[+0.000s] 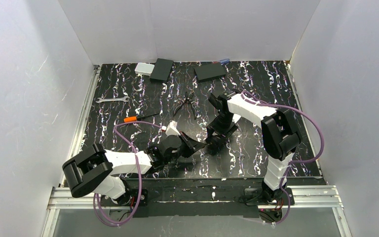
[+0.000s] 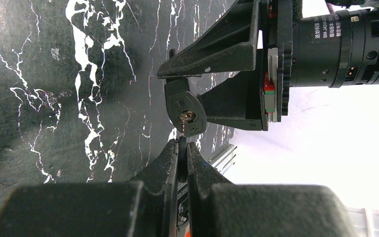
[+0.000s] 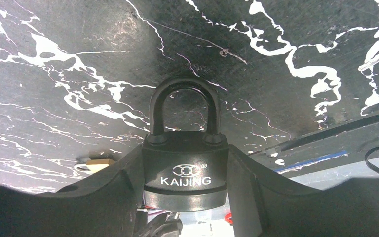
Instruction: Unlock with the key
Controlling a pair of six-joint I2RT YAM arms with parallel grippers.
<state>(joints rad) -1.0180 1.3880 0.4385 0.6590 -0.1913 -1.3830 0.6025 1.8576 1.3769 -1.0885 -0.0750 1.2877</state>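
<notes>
A black padlock marked KAIJING is clamped by its body between my right gripper's fingers, shackle closed and pointing away over the table. In the left wrist view its underside faces me, with the brass keyhole showing. My left gripper is shut on the key's black head just below, and its thin blade reaches up to the keyhole. From above, the two grippers meet tip to tip at the table's middle front.
A small brass padlock lies on the marbled mat beside the right fingers. Further back lie a screwdriver, a wrench, pliers, two black boxes and a white box.
</notes>
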